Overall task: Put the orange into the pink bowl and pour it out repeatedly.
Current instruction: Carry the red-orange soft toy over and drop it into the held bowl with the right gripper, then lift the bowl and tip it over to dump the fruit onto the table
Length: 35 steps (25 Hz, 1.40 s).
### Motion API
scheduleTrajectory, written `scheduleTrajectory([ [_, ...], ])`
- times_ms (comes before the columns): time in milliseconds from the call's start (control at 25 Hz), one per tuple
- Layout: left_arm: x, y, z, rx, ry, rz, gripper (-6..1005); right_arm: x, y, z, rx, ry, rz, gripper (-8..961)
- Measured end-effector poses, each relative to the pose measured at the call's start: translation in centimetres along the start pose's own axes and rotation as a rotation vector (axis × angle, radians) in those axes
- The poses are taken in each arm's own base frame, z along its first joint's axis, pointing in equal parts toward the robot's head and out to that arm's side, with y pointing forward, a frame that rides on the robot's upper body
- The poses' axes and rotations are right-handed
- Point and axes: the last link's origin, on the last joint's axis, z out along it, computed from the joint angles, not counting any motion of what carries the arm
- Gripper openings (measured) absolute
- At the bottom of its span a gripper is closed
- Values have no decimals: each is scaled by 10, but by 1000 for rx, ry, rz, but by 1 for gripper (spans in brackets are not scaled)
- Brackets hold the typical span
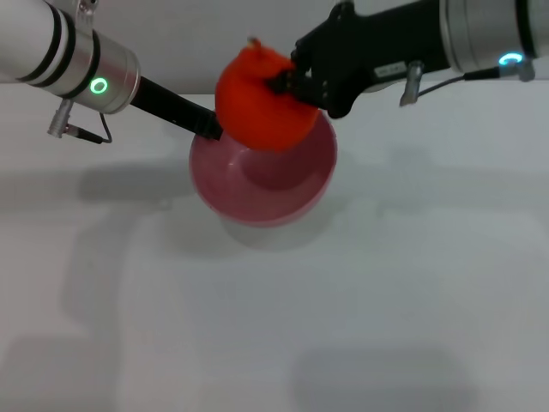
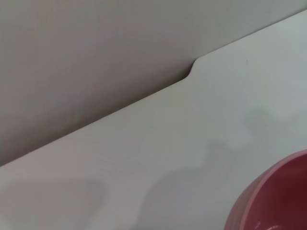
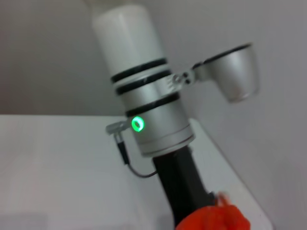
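Observation:
The orange (image 1: 257,101) hangs just above the pink bowl (image 1: 257,193), over its far rim. My right gripper (image 1: 287,83), reaching in from the upper right, is shut on the orange's right side. The fruit's top also shows in the right wrist view as an orange (image 3: 213,219) blob in front of the left arm (image 3: 148,124). My left gripper (image 1: 210,130) comes in from the upper left and is shut on the bowl's left rim. The bowl casts an offset shadow and looks held slightly off the table. A part of the pink bowl (image 2: 278,196) shows in the left wrist view.
A white table (image 1: 343,326) spreads out in front of the bowl. Its far edge (image 2: 192,72), with a small notch, meets a grey wall just behind both arms.

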Motion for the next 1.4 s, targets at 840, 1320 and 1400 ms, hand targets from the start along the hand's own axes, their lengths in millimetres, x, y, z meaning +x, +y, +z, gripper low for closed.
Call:
scheduleTrajectory([
  [840,10,7,6,34,36,74,43,29,-45,-40,289,-214,199,494],
  [1320,13,37,48,179,214,361,44,91,-54,-109,490,-702,376,493],
  [1400,7,42,47,223,280,412,43,99,-56,-114,525,-711,392,493],
])
